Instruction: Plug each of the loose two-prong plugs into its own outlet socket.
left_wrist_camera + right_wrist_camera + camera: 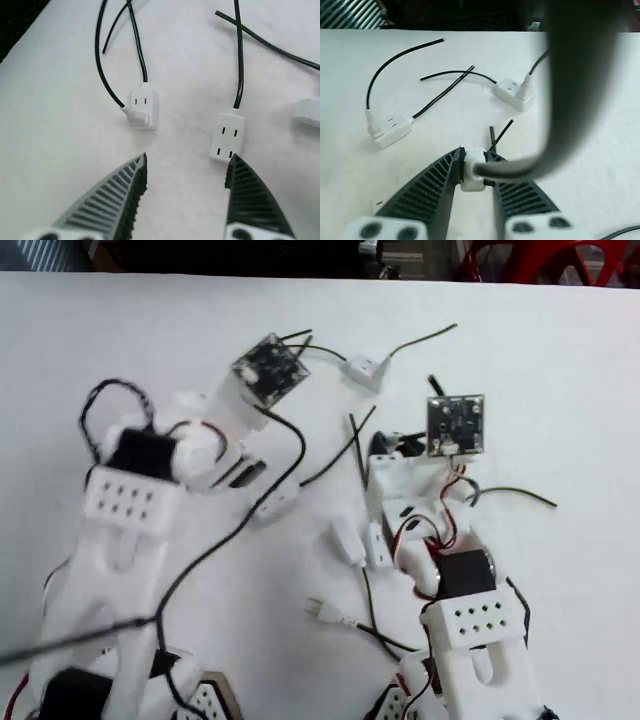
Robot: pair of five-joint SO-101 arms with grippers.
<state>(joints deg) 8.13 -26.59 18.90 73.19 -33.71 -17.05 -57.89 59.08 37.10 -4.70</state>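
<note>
In the left wrist view my left gripper (187, 175) is open just above the table. A white empty outlet block (227, 137) on a black cord lies by one fingertip (235, 172). A second outlet (144, 102) with a white plug (135, 116) in it lies a little beyond. My right gripper (475, 170) is shut on a white plug (471, 175) whose black cord curves up past the camera. From above, the left gripper (252, 478) is beside an outlet (280, 502), and the right gripper (390, 452) is at centre right. A loose two-prong plug (320, 610) lies near the front.
Farther back lies an outlet (512, 92) with a plug in it, seen from above as the far outlet (365, 370). Another outlet (390, 129) rests off to the side. Two white blocks (362, 540) lie between the arms. Loose black cords cross the white table (560, 360).
</note>
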